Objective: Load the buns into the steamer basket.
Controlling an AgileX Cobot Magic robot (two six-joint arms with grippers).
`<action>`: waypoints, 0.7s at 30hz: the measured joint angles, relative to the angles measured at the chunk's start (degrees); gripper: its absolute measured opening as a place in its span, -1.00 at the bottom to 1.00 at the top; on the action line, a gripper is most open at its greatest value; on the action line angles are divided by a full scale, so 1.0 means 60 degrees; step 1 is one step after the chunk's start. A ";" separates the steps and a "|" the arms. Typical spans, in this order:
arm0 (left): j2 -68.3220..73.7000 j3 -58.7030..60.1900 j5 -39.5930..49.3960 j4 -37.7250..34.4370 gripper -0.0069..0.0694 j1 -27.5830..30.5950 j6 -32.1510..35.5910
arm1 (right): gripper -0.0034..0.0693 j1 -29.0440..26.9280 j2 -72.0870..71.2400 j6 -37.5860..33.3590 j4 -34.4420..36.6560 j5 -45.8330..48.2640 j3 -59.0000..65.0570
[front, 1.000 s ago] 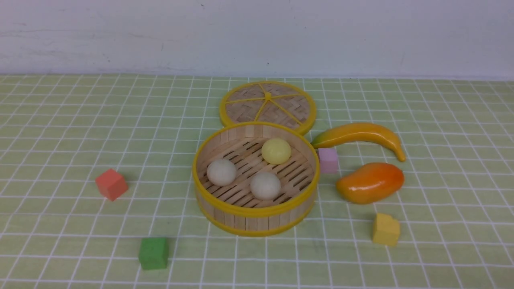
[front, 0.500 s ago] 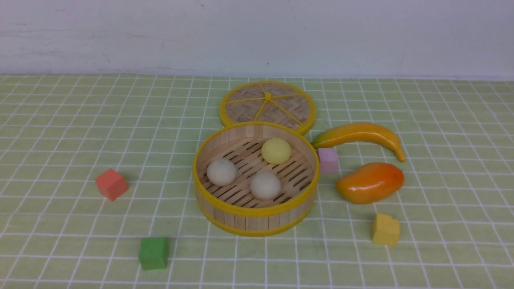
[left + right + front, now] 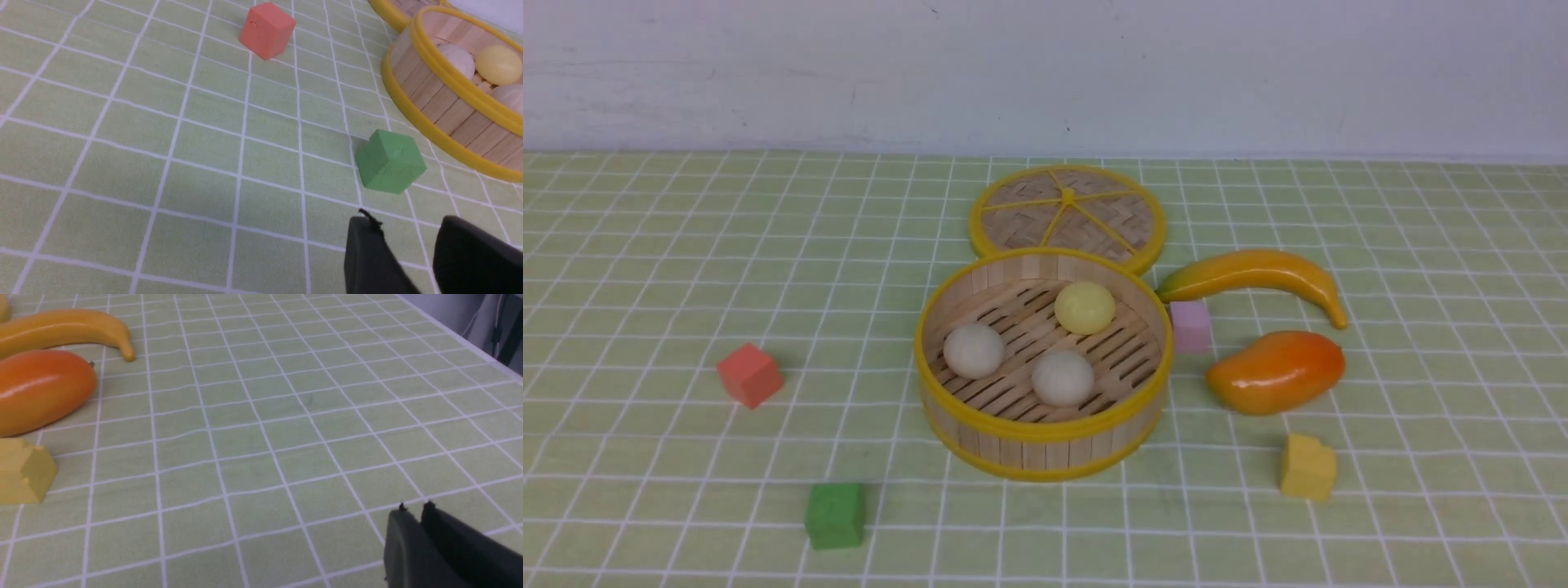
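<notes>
Hovering low over the green checked bench (image 3: 163,134), near the round bamboo-slat steamer basket (image 3: 1043,437), the left end effector (image 3: 402,249) is seen with a clear gap between its fingers, nothing held. The right end effector (image 3: 413,516) is held low, well apart from the basket, fingers almost together and empty. Two off-white buns (image 3: 974,349) (image 3: 1063,378) and one pale yellow bun (image 3: 1085,307) are seated inside the basket.

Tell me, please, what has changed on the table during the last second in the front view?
Nothing has visibly changed. The three buns lie in the steamer basket as before, and the lid, fruits and cubes have kept their places. No gripper shows in the front view.
</notes>
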 joint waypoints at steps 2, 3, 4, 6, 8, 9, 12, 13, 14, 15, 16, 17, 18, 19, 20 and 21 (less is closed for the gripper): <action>0.0000 0.0000 0.0000 0.0000 -0.19 0.0000 0.0000 | -0.73 0.0000 0.0000 0.0000 0.0000 0.0000 0.0000; 0.0000 0.0000 0.0000 0.0000 -0.19 0.0000 0.0000 | -0.72 0.0000 0.0000 0.0000 0.0000 0.0000 0.0000; 0.0000 0.0000 0.0000 0.0000 -0.19 0.0000 0.0000 | -0.72 0.0000 0.0000 0.0000 0.0000 0.0000 0.0000; 0.0000 0.0000 0.0000 0.0000 -0.19 0.0000 0.0000 | -0.72 0.0000 0.0000 0.0000 0.0000 0.0000 0.0000; 0.0000 0.0000 0.0000 0.0000 -0.19 0.0000 0.0000 | -0.71 0.0000 0.0000 0.0000 0.0000 0.0000 0.0000; 0.0000 0.0000 0.0000 0.0000 -0.19 0.0000 0.0000 | -0.71 0.0000 0.0000 0.0000 0.0000 0.0000 0.0000; 0.0000 0.0003 0.0000 0.0000 -0.19 0.0000 0.0000 | -0.71 0.0000 0.0000 0.0000 0.0000 0.0000 0.0000; 0.0000 0.0003 0.0000 0.0000 -0.19 0.0000 0.0000 | -0.70 0.0000 0.0000 0.0000 0.0000 0.0000 0.0000; 0.0000 0.0003 0.0000 0.0000 -0.19 0.0000 0.0000 | -0.70 0.0000 0.0000 0.0000 0.0000 0.0000 0.0000; 0.0000 0.0003 0.0000 0.0000 -0.19 0.0000 0.0000 | -0.70 0.0000 0.0000 0.0000 0.0000 0.0000 0.0000; 0.0000 0.0003 0.0000 0.0000 -0.19 0.0000 0.0000 | -0.69 0.0000 0.0000 0.0000 0.0000 0.0000 0.0000; 0.0000 0.0003 0.0000 0.0000 -0.19 0.0000 0.0000 | -0.69 0.0000 0.0000 0.0000 0.0000 0.0000 0.0000; 0.0000 0.0003 0.0000 0.0000 -0.19 0.0000 0.0000 | -0.68 0.0000 0.0000 0.0000 0.0000 0.0000 0.0000; 0.0000 0.0003 0.0000 0.0000 -0.19 0.0000 0.0000 | -0.68 0.0000 0.0000 0.0000 0.0000 0.0000 0.0000; 0.0000 0.0003 0.0000 0.0000 -0.19 0.0000 0.0000 | -0.67 0.0000 0.0000 0.0000 0.0000 0.0000 0.0000; 0.0000 0.0003 0.0000 0.0000 -0.19 0.0000 0.0000 | -0.67 0.0000 0.0000 0.0000 0.0000 0.0000 0.0000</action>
